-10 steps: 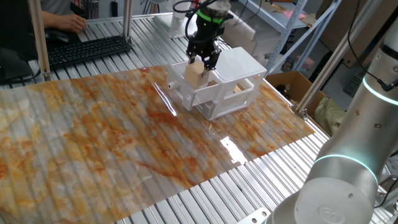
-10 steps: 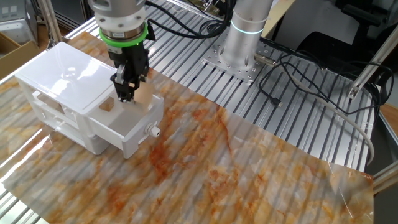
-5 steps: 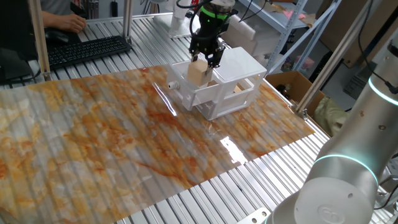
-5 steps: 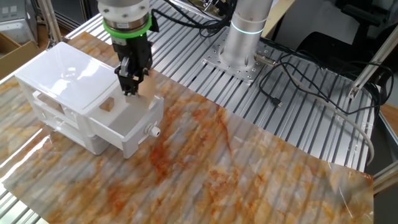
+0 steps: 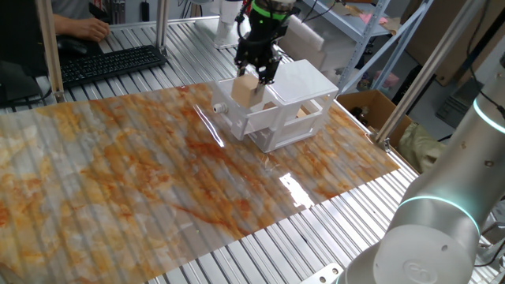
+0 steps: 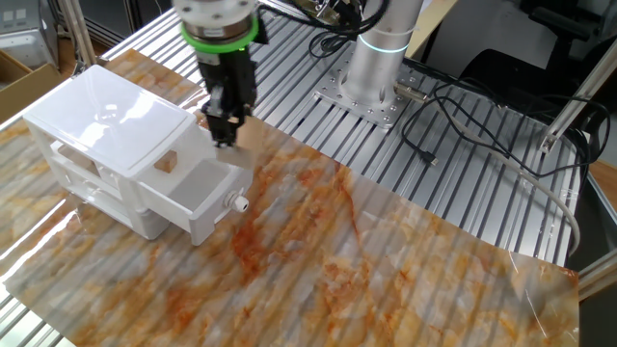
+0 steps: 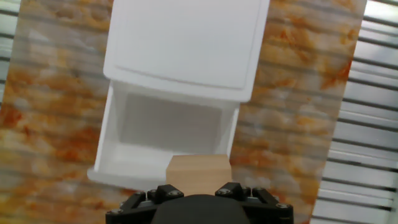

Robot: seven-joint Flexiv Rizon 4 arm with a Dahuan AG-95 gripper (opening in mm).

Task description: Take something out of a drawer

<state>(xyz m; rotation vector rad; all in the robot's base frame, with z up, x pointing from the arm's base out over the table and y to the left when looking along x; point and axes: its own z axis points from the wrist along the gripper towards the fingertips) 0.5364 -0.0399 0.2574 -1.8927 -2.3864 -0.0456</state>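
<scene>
My gripper [image 5: 256,72] is shut on the light-tan wooden block [image 5: 245,89] and holds it in the air above the open top drawer [image 5: 234,115] of the white cabinet [image 5: 304,85]. In the other fixed view the gripper [image 6: 228,137] hangs just past the far edge of the drawer [image 6: 207,188], which shows nothing inside it. In the hand view the block [image 7: 198,172] sits between my fingers, over the front rim of the open drawer [image 7: 163,134]. The drawer's round knob [image 6: 237,203] faces outward.
A second tan piece [image 6: 166,164] shows inside the cabinet behind the drawer opening. The cabinet stands on an orange-marbled mat [image 5: 158,173] over a slatted metal table. A keyboard [image 5: 110,61] and a person's hand are at the back. The arm's base [image 6: 381,48] stands behind.
My gripper has shifted with the block toward the drawer's far edge. The drawer and cabinet have not moved.
</scene>
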